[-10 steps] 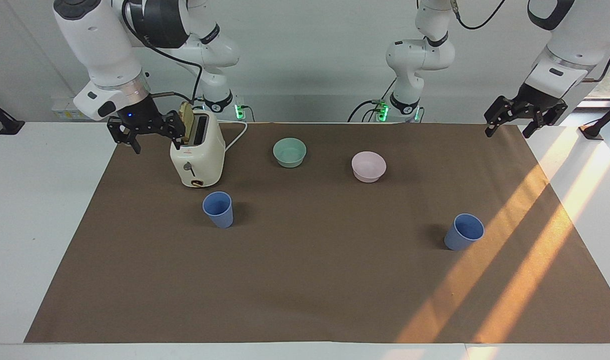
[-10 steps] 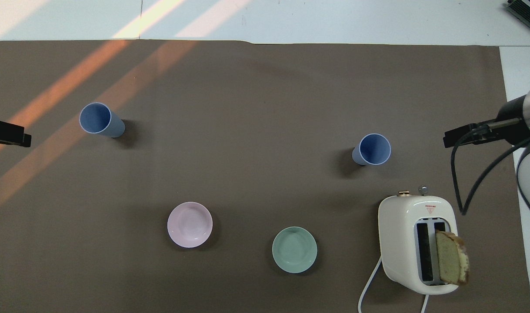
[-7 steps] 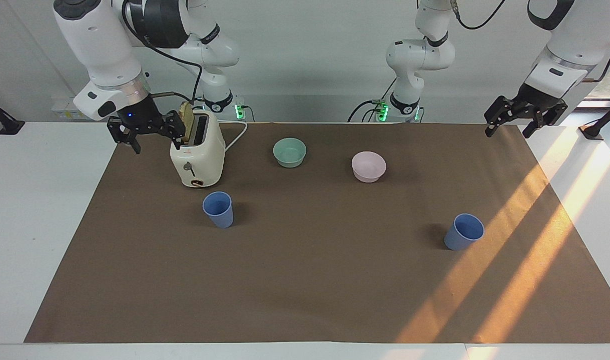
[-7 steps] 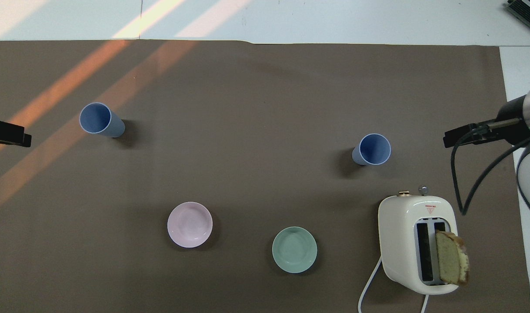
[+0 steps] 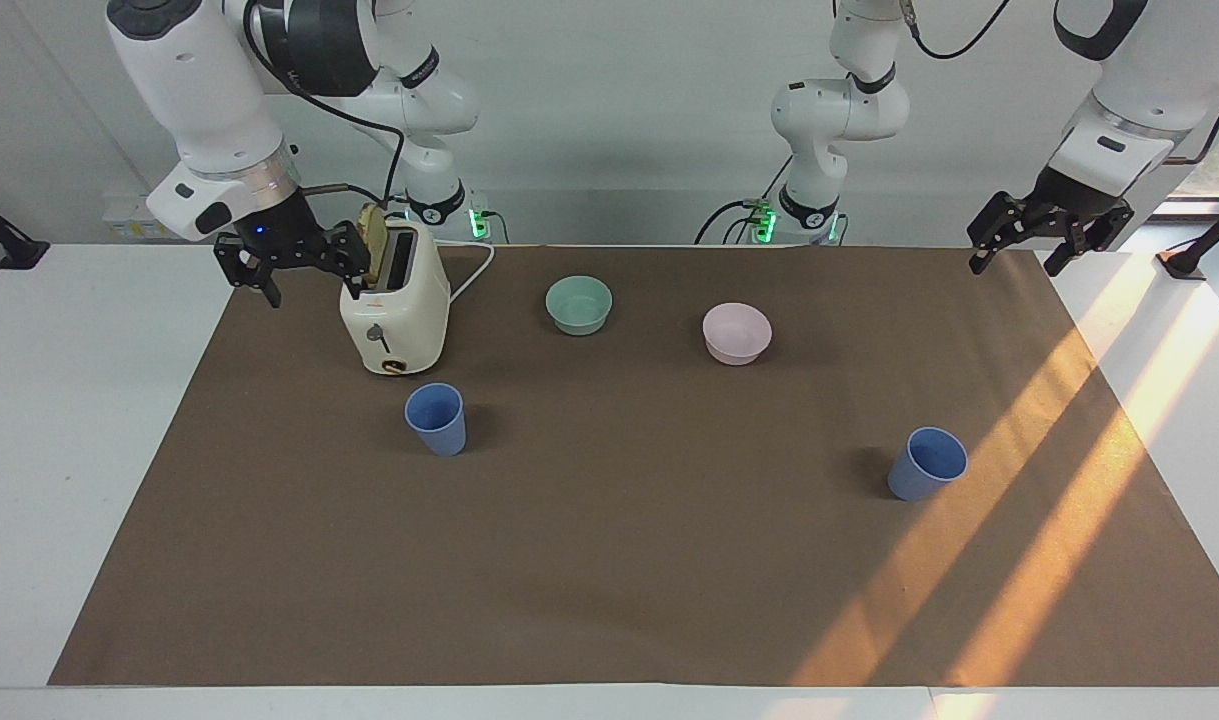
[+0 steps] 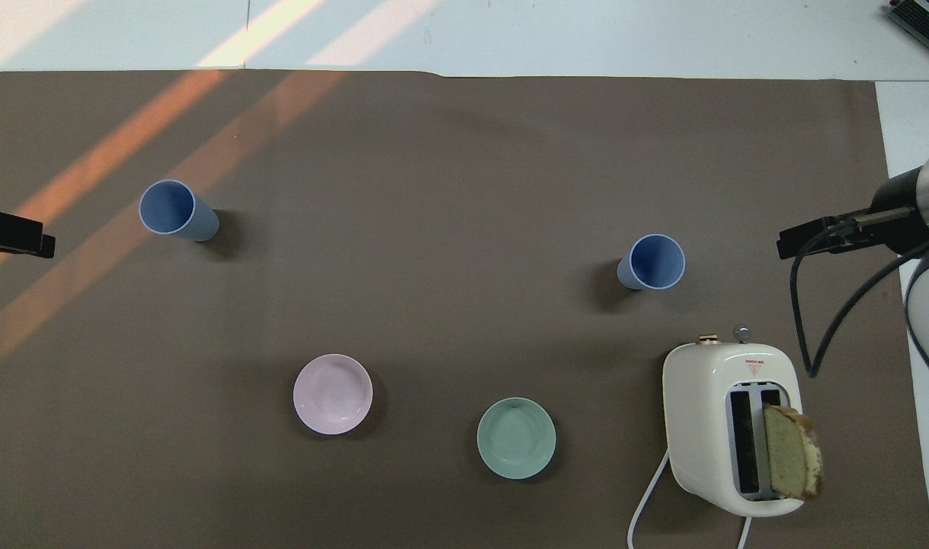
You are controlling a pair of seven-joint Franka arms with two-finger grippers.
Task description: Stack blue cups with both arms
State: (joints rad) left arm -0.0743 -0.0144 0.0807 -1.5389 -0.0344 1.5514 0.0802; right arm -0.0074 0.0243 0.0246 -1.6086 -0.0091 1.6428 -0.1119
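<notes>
Blue cups, count two, both upright with mouths up, so each long axis is vertical. They stand well apart on the brown mat that covers the desk (image 5: 29,450). Reading the overhead view as a clock face, robots at 6 o'clock: one cup (image 6: 176,211) sits at about 9 o'clock toward the left arm's end, the other cup (image 6: 653,262) at about 3 o'clock toward the right arm's end.

Left gripper (image 5: 1019,249) hangs raised over the mat's corner at its own end, jaws apart, holding nothing. Its cup lies away from the robots and slightly toward the middle of the desk.

Right gripper (image 5: 304,278) hangs raised beside the toaster (image 5: 394,310), jaws apart, empty. Its cup stands just in front of the toaster, farther from the robots, and is the nearer pairing.

Judgement: each arm takes the cup at its own end; nothing stacked yet.

Other counts: bowls two, one green bowl (image 5: 579,304), one pink bowl (image 5: 736,333); toaster one, with one slice of bread (image 6: 792,453) in a slot.
</notes>
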